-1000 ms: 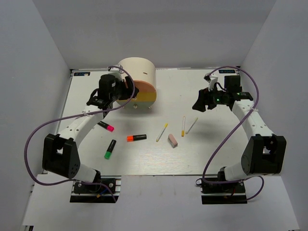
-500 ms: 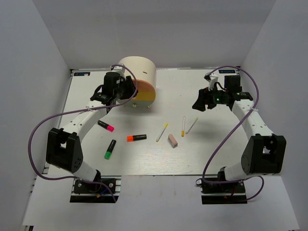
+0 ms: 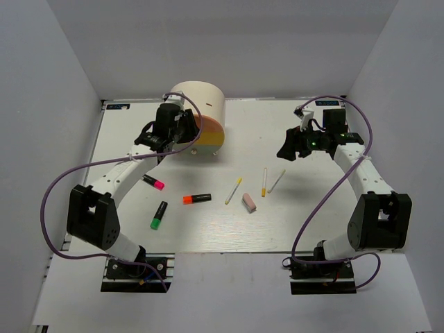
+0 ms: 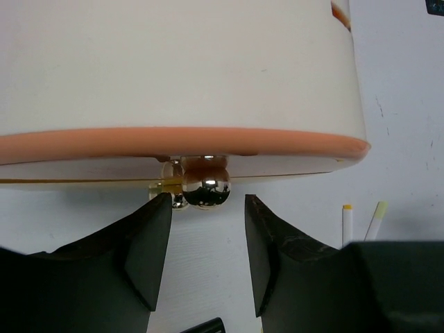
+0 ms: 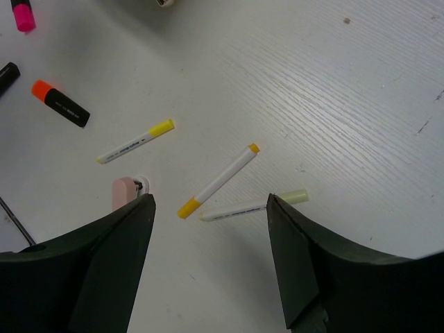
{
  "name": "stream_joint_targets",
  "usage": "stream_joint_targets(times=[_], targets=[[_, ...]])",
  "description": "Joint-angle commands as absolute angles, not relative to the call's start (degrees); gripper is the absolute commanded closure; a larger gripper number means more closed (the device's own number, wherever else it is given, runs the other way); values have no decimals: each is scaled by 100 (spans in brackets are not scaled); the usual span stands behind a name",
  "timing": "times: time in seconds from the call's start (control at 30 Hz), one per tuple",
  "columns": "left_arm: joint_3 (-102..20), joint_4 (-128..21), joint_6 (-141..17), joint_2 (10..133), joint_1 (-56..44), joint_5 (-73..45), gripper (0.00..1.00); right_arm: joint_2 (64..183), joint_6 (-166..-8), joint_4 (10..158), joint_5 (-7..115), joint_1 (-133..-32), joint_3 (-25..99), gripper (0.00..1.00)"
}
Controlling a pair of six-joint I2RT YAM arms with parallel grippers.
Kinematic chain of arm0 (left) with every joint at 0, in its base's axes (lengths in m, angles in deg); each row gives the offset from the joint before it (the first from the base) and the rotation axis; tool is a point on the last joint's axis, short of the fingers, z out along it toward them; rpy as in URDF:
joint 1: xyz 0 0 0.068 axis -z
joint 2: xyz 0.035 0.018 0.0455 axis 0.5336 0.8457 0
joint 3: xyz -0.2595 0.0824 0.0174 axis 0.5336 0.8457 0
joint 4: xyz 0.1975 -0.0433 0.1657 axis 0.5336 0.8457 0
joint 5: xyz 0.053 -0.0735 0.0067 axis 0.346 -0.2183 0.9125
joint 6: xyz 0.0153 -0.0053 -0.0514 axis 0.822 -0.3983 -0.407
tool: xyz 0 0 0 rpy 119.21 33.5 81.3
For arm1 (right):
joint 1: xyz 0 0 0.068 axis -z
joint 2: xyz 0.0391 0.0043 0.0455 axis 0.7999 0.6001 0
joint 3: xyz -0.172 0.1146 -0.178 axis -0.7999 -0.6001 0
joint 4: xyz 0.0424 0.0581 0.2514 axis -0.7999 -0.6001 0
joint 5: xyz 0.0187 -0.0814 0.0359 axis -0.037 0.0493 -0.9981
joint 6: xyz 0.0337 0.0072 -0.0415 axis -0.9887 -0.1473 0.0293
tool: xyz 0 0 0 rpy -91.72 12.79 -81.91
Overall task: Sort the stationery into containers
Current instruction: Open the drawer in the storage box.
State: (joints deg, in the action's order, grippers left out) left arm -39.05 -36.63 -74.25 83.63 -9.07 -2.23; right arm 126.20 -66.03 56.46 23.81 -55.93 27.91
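The cream cabinet (image 3: 198, 103) stands at the back left with its orange drawer (image 3: 209, 126) above its yellow drawer (image 3: 212, 141). My left gripper (image 3: 182, 136) is open at the drawer fronts. In the left wrist view the gripper (image 4: 207, 202) has the orange drawer's (image 4: 180, 142) shiny round knob (image 4: 206, 184) just ahead of its tips. The pink (image 3: 153, 182), orange-red (image 3: 197, 198) and green (image 3: 159, 214) highlighters, three white sticks (image 3: 233, 191) (image 3: 264, 182) (image 3: 276, 180) and the pink stapler (image 3: 249, 202) lie on the table. My right gripper (image 3: 286, 151) hangs open and empty above the sticks (image 5: 218, 179).
A second small knob (image 4: 173, 189) sits just left of and behind the shiny one. White walls close in the table on the left, back and right. Purple cables loop from both arms. The stapler (image 5: 125, 193) and the orange-red highlighter (image 5: 61, 104) show in the right wrist view.
My left gripper has partly closed at the cabinet's drawer fronts. The right arm and the stationery have not moved.
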Motion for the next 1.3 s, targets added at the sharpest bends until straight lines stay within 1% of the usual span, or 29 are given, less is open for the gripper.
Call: stream_joint_targets(times=[0.0, 0.3, 0.47, 1.07, 1.1, 1.27], targets=[[-4203, -3573, -7421, 8085, -826, 145, 44, 12582, -6625, 5819, 2296, -5620, 2695, 28], [-4554, -3292, -7527, 8252, -826, 426, 44, 12538, -6616, 5810, 2297, -5620, 2669, 28], [-4633, -3204, -7527, 8314, -773, 426, 48, 12529, -6616, 5819, 2305, -5611, 2660, 28], [-4686, -3098, -7579, 8533, -720, 365, 48, 12520, -6590, 5845, 2314, -5602, 2607, 28], [-4686, -3098, -7579, 8533, -720, 365, 52, 12520, -6590, 5863, 2314, -5602, 2607, 28], [-4686, -3159, -7641, 8533, -720, 418, 60, 12502, -6563, 5854, 2314, -5593, 2581, 28]])
